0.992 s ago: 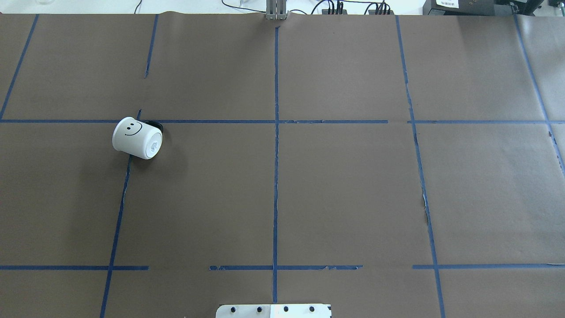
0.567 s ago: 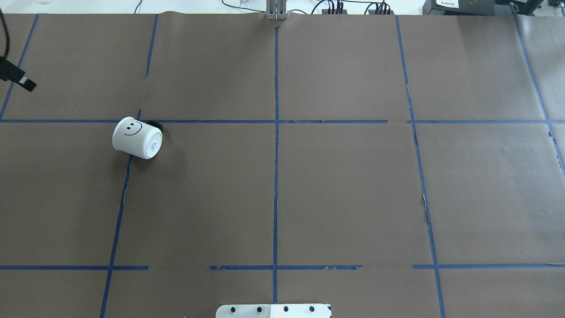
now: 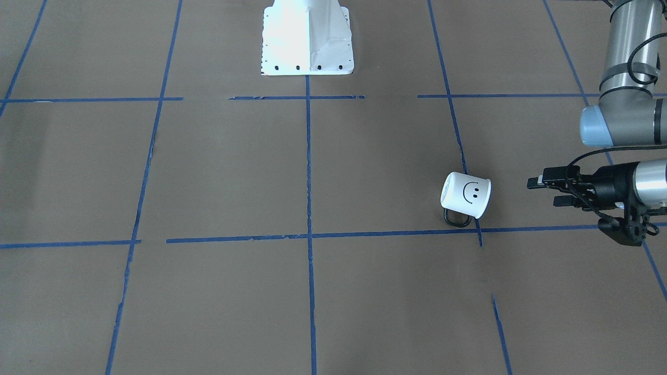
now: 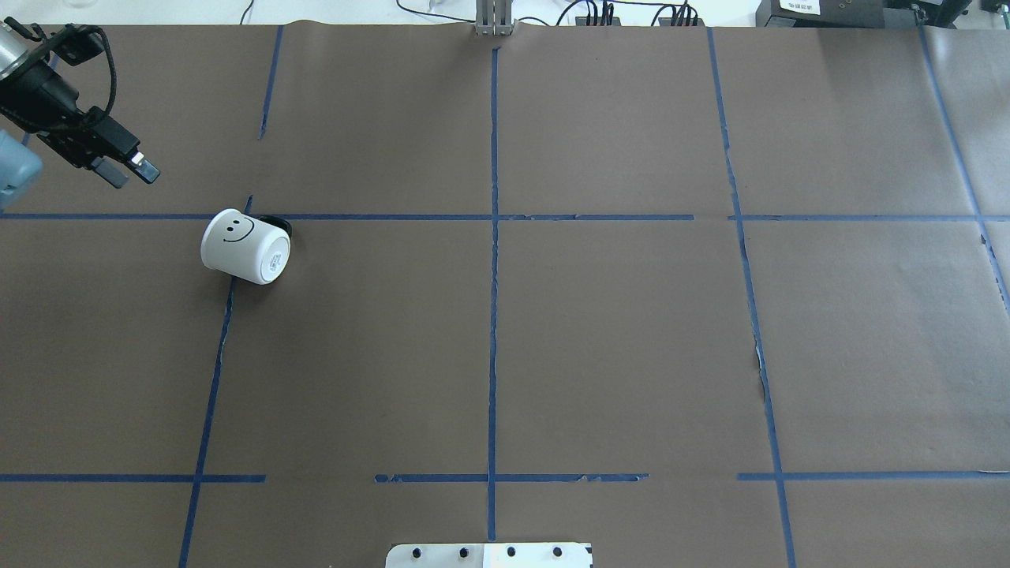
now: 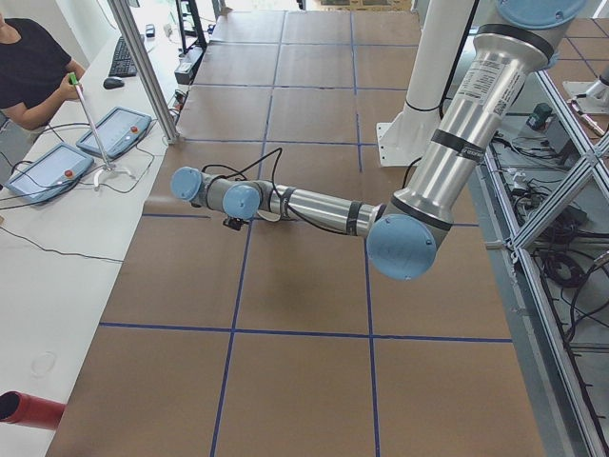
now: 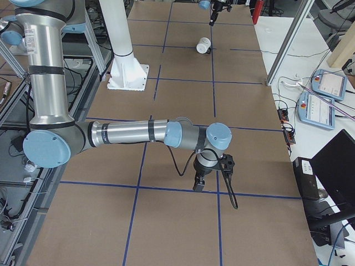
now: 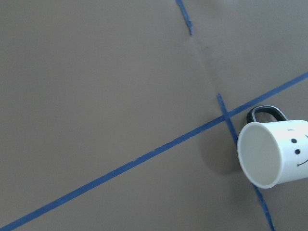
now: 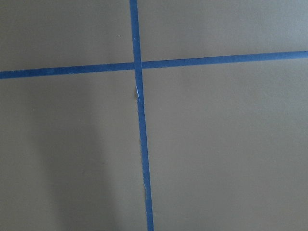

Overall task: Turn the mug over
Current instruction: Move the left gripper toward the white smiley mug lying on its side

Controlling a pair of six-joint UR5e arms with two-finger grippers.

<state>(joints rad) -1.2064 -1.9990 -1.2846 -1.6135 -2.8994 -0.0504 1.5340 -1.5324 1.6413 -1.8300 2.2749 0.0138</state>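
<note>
The white mug (image 4: 245,246) with a black smiley face lies on its side on the brown paper, left of centre. Its dark handle (image 4: 278,225) points to the far side, its base toward the centre. It also shows in the front view (image 3: 466,194) and the left wrist view (image 7: 274,153), where its open mouth faces the camera. My left gripper (image 4: 129,171) is open and empty, up and to the left of the mug, apart from it, fingers pointing toward it (image 3: 544,190). My right gripper (image 6: 198,185) shows only in the exterior right view, far from the mug; I cannot tell whether it is open or closed.
Blue tape lines (image 4: 493,276) grid the brown paper. The white robot base plate (image 4: 489,554) sits at the near edge. Cables and boxes line the far edge (image 4: 631,14). An operator (image 5: 29,67) sits beside pendants (image 5: 114,133) past the table.
My left gripper has come in from the left edge and moved right toward the mug. The mug has not moved.
</note>
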